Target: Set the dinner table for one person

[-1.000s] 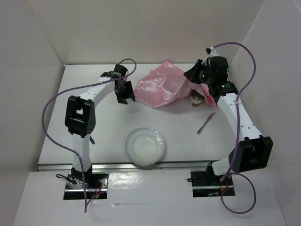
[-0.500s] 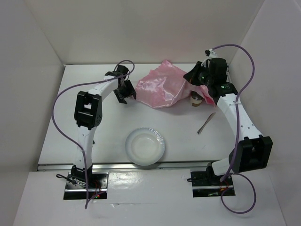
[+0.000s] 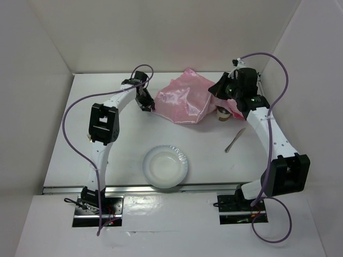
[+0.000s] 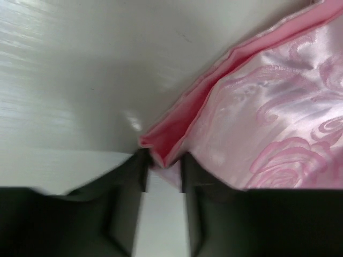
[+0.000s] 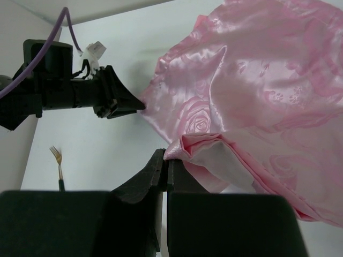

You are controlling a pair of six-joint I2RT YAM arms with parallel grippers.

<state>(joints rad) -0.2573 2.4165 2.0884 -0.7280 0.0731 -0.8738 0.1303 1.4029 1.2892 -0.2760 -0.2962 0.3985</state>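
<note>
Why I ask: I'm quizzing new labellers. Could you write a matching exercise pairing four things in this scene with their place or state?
Things:
1 pink cloth mat
2 white dish
3 slim utensil
4 right gripper

States:
a lies alone, right of the dish
b shut on a fold of cloth
c crumpled at the far side
d middle, by the near edge

Pairs: 1-c; 2-d; 3-a; 4-b

Cloth mat (image 3: pixel 185 100) lies on dinner table (image 3: pixel 123 142), toward the back. Left gripper (image 3: pixel 146 104) clamps mat's left corner, right gripper (image 3: pixel 218 92) a fold at mat's right edge. Cup (image 3: pixel 224 113) just right of mat. Utensil (image 3: pixel 235 140) right of mat, nearer. Plate (image 3: pixel 165 166) before mat, well apart.
</note>
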